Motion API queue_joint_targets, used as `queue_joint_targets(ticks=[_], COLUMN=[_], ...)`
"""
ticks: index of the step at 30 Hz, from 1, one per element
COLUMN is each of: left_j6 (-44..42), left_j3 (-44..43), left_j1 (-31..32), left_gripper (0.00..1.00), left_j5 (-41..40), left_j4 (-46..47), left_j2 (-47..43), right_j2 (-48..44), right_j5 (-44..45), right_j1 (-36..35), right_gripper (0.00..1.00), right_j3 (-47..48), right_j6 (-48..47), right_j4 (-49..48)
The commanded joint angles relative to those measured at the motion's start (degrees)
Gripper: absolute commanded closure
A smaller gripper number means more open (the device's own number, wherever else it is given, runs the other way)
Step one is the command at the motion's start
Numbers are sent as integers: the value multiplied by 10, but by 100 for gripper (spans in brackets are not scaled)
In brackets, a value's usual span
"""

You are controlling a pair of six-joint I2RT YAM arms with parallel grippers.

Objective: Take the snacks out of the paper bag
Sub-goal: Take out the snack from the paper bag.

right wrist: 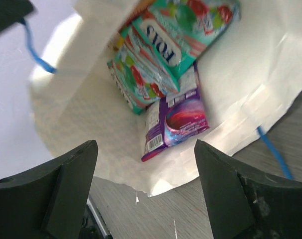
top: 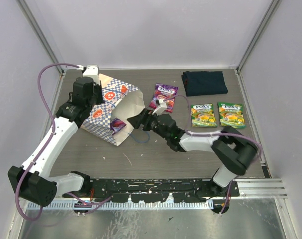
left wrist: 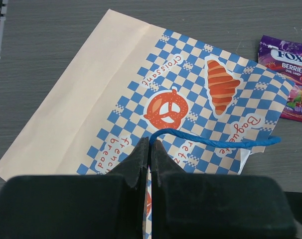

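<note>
Over on the left half of the surface [top: 156, 154]: one paper bag [top: 103, 112], tipped onto its side, mouth turned right toward the other arm. Cream paper, blue-and-white checks, orange pretzel and croissant drawings on the upper face.

Left pincer [left wrist: 151, 143] clamped fully shut on one blue cord handle [left wrist: 216, 143], right above the checkered face of the bag. One more loose cord [right wrist: 273, 149] trailing on the surface just outside the mouth.

Right pincer [right wrist: 145, 148] sitting at the bag's mouth, fingers [right wrist: 71, 189] spread wide, gripping nothing, not touching any packet.

Packet count, for anyone keeping score:

- Inside the bag, going by the right wrist view: three. Two teal packets [right wrist: 177, 35] overlapping deeper in, plus one purple packet [right wrist: 177, 122] nearer the mouth, top end tucked under the teal ones. Can't tell about anything buried beneath those.
- Out on the surface: three. One second purple packet [top: 165, 91] just beyond the bag's mouth, and two green packets [top: 203, 115] side by side further right, nearly touching each other, well apart from the bag.

Six packets visible altogether.

Also one dark navy folded cloth [top: 205, 82] at the back right, near the second purple packet and just behind the green pair.
</note>
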State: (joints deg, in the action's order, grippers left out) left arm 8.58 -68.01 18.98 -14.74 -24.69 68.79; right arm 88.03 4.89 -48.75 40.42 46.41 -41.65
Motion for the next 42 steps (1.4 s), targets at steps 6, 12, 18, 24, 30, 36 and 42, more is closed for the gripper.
queue_joint_targets(ticks=[6,12,18,24,30,36,42], left_j6=[14,12,13,16,17,54,28], left_j3=[-27,-29,-26,-29,-39,-63,-121], left_j1=[-5,-5,-5,-5,-4,-1,-1], left_gripper=[100,100,100,100,100,100,100], left_j5=[26,36,36,18,-11,-2,-29], left_j4=[14,19,14,4,-1,-4,-38], left_j2=[3,5,-11,-4,8,20,56], right_j2=[241,288,267,290,336,360,339], right_j5=[-78,-20,10,-26,-88,-137,-149], right_j1=[-12,-14,-17,-11,1,6,5], right_gripper=[25,27,24,24,29,38,79], right_j3=[149,165,159,184,213,262,266], right_j6=[146,182,191,197,226,277,274], right_j4=[-140,-69,23,41,14,23,26])
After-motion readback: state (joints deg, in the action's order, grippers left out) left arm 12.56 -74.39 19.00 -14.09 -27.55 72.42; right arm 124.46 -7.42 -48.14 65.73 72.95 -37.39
